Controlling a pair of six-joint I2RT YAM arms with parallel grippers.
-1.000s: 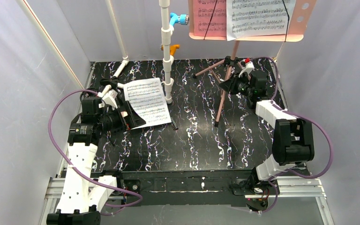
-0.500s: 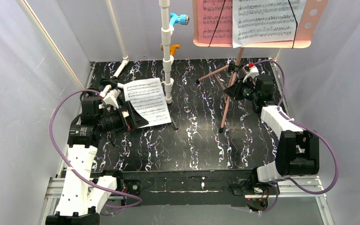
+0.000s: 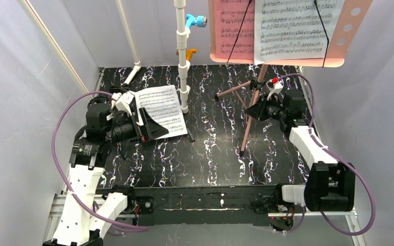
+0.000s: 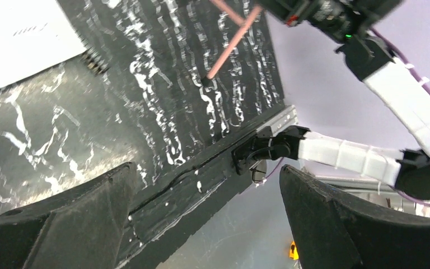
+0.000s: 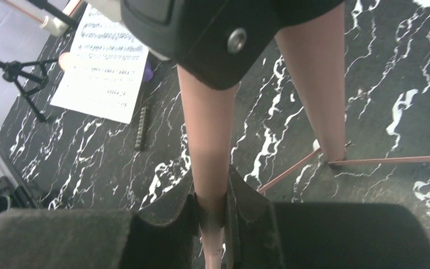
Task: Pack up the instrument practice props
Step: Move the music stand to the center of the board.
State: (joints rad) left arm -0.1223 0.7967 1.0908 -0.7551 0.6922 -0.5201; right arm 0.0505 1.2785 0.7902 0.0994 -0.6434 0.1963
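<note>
- movement on the right side: over the last second the music stand has slid toward the right wall and the near edge. its desk now fills more of the top view, as if it has come closer to the camera.
- who's carrying it?
- the right gripper. its jaws are narrow and clamped on one pink tube of the tripod, and the wrist view shows a pad pressed to each side. that arm has drawn back toward its base.
- feet off the table?
- can't tell. the long leg's foot sits low over the marbled top, maybe dragging, maybe just clear.
- and the pages?
- the pink page and the white page are on the desk. they rode along without slipping.
- left side?
- the left gripper hangs wide open and holds nothing. it is just beside the white sheet, which lies flat near the pipe frame. it has lifted and turned a little, no more.
- so where does that leave the packing?
- early, i'd judge. the stand is only being moved, pages aboard, and the loose sheet is untouched. the risk i see is that top-heavy desk swinging on so low a grip.
</note>
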